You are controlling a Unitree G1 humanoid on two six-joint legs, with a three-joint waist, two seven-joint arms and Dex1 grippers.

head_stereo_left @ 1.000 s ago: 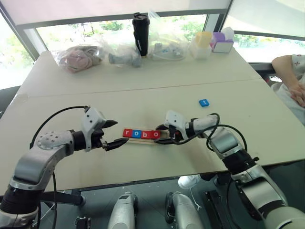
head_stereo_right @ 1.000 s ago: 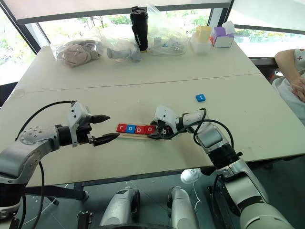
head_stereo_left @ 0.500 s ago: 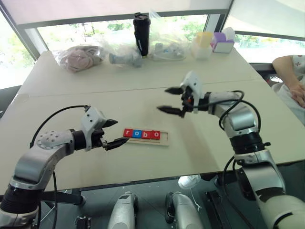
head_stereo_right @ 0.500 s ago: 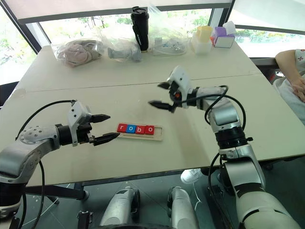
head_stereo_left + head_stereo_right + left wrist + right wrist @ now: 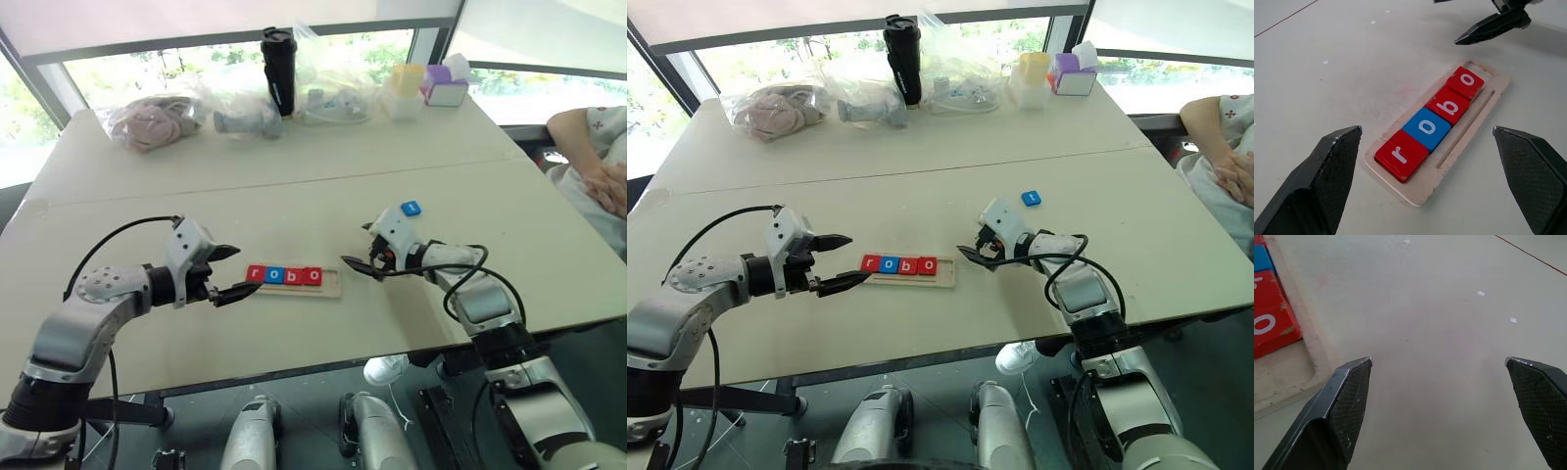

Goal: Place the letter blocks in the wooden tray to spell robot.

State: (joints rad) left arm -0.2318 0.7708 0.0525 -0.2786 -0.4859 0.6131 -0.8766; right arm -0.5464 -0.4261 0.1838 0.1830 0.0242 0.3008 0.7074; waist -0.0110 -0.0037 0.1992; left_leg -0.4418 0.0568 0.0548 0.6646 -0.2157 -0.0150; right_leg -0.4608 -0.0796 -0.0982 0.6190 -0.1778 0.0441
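I stand at the pale table [image 5: 323, 323], and the task is four-fifths done by my reckoning: the wooden tray [image 5: 331, 290] lies at the middle near me, with four letter blocks seated in a row from its left end and one bare slot at its right end. The step in hand, as I judge it, is fetching the last tile.

My left gripper [image 5: 231, 271] hangs just left of the tray, fingers spread wide and holding nothing. My right gripper [image 5: 364, 249] hovers just right of the tray's empty end, jaws likewise wide apart and empty; my right wrist view looks down on bare tabletop beside that end.

The blue block [image 5: 411, 208] that I need lies flat on the table farther away and to the right, apart from the tray, close behind my right hand. The next move, I think, calls for my right arm to swing out over that tile, come down with the fingers astride its edges, close on it, then carry it to the vacant slot and set it down square, letter facing the same way as the others.

The tiles in the tray read, left to right, red r [image 5: 1401, 155], blue o [image 5: 1426, 129], red b [image 5: 1450, 106], red o [image 5: 1465, 81]. I read the white mark on the loose blue tile as a t.
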